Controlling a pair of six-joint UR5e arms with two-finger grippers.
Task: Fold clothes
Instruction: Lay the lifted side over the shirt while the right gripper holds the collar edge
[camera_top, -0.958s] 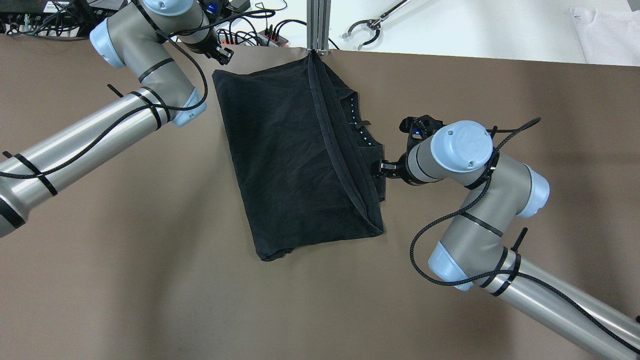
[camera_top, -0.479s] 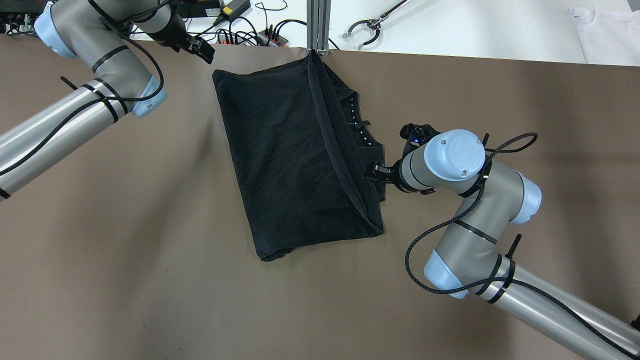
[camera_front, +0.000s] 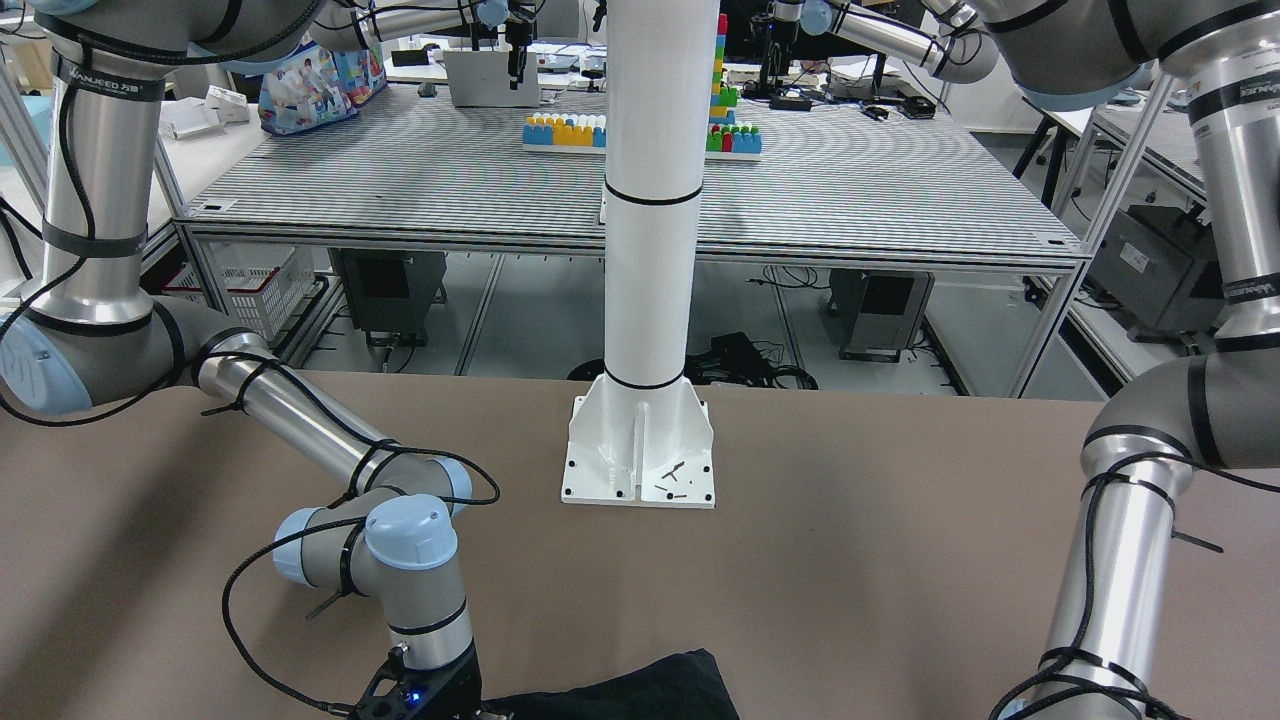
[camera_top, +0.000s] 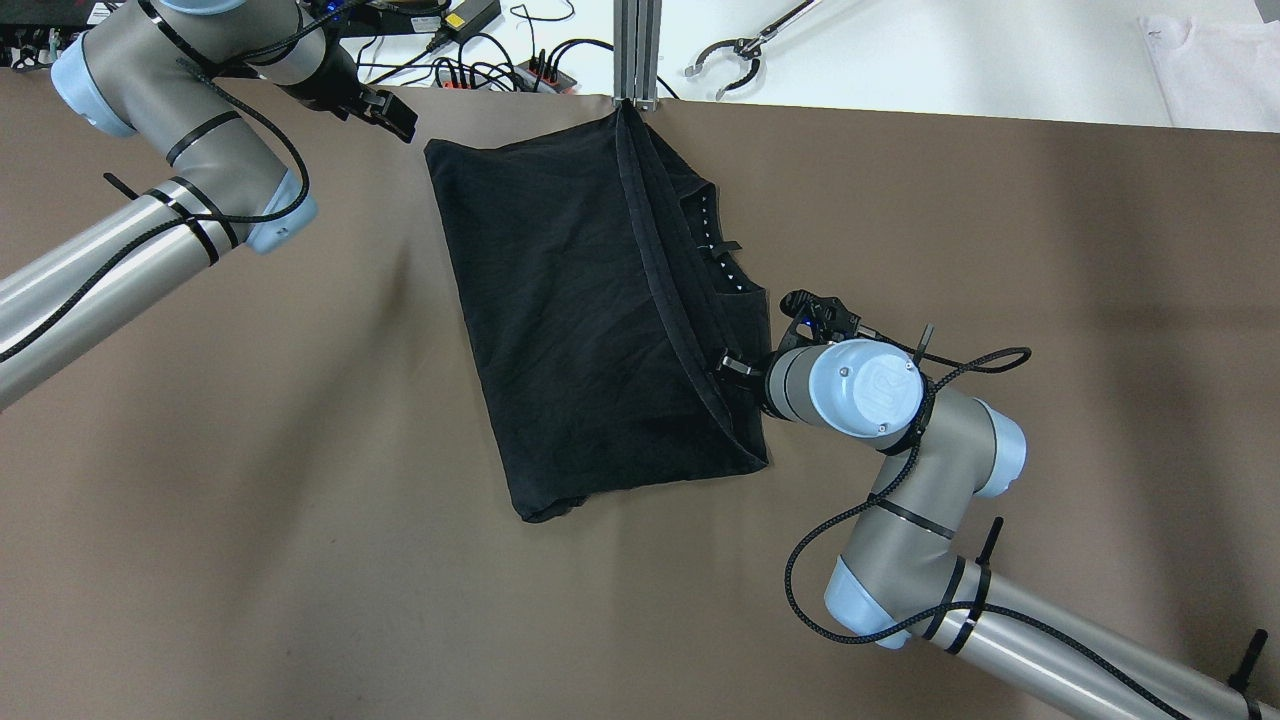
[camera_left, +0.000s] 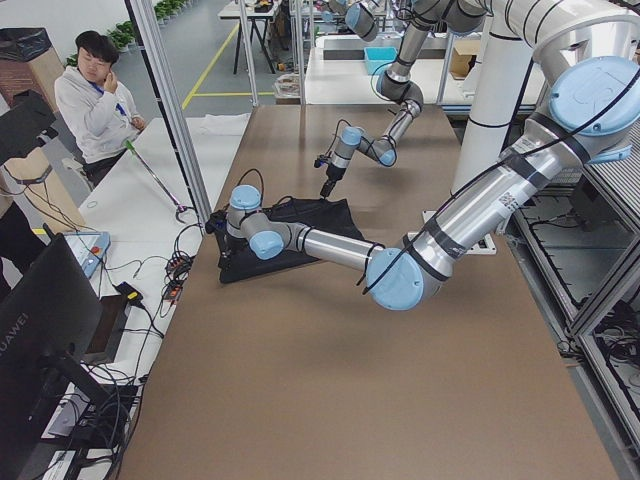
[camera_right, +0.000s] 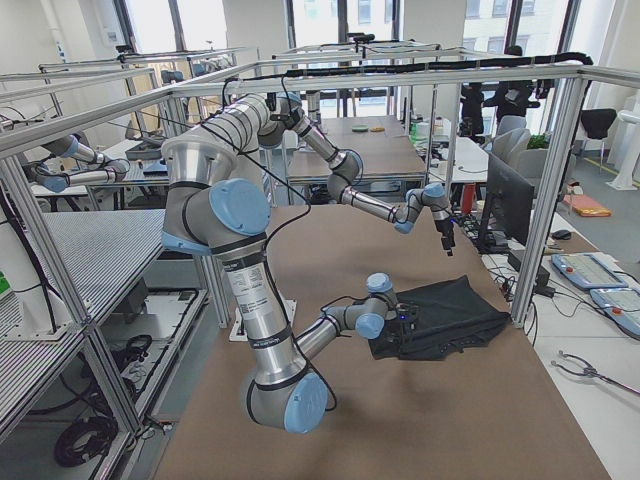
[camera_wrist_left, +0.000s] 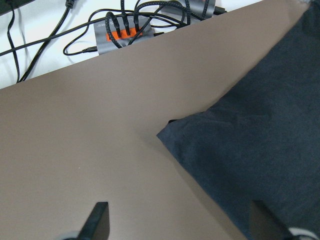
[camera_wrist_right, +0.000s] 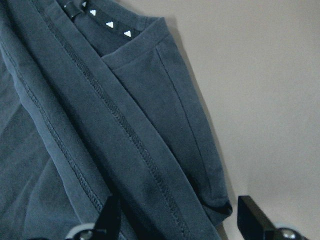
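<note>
Brown surface (camera_top: 300, 560) with the clothes (camera_top: 560, 300) lying flat mid-surface, long axis roughly 12 to 6, top end touching the 12 o'clock edge. It's one black piece, already doubled over. A hemmed flap (camera_wrist_right: 120, 120) runs diagonally down its 3 o'clock side, with the neck tape (camera_wrist_right: 107, 24) showing beyond it.

My read: light, limp, zero stiffness, not fragile. It will sag and drag from any pinch, and the layers will slide on each other. Best holds are the hems and corners, where the stitched fabric is thickest. It needs two points lifted together or it bunches.

My left hand (camera_top: 395, 112) hangs off the cloth's 11 o'clock corner, spread wide, nothing in it. The wrist cam shows that corner below, between the fingertips (camera_wrist_left: 97, 222).

My right hand (camera_top: 735, 368) is at the cloth's 4 o'clock edge, also spread wide and empty, straddling the hemmed flap. Can't tell if it's touching fabric.
</note>
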